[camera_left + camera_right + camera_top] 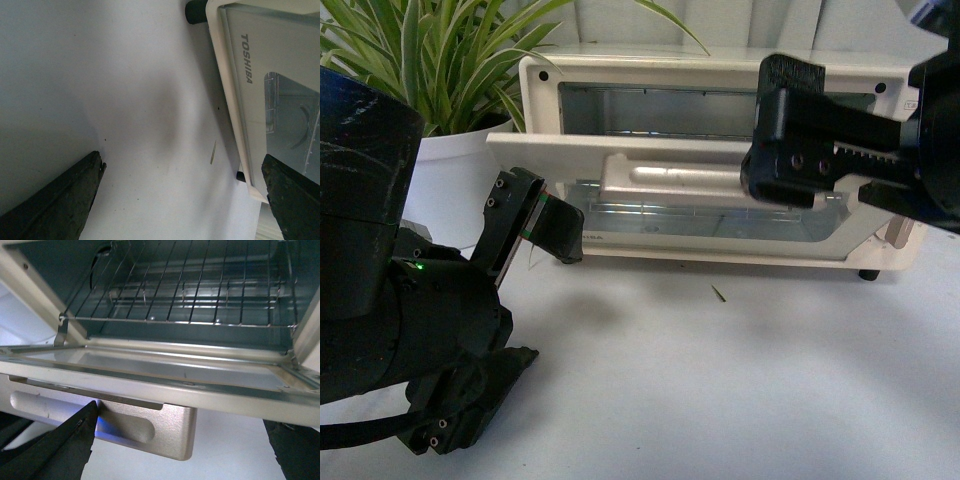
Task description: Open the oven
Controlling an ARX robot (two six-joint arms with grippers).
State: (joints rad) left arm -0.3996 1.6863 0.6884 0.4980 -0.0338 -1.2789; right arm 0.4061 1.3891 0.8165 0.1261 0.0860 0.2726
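The cream-white oven (720,70) stands at the back of the table with its glass door (550,150) swung down to about halfway. The pale bar handle (660,175) runs along the door's free edge. My right gripper (782,150) is open in front of the handle's right part. In the right wrist view the handle (140,425) runs on past the left finger and only the right finger is clear of it, with the wire rack (200,290) visible inside. My left gripper (535,215) is open, low by the door's left corner. The left wrist view shows the TOSHIBA door (247,65) beside one finger (295,200).
A leafy plant (440,60) in a white pot (450,170) stands left of the oven. A small thin sliver (719,293) lies on the white table (740,380) in front of the oven. One black oven foot (868,273) shows at the right.
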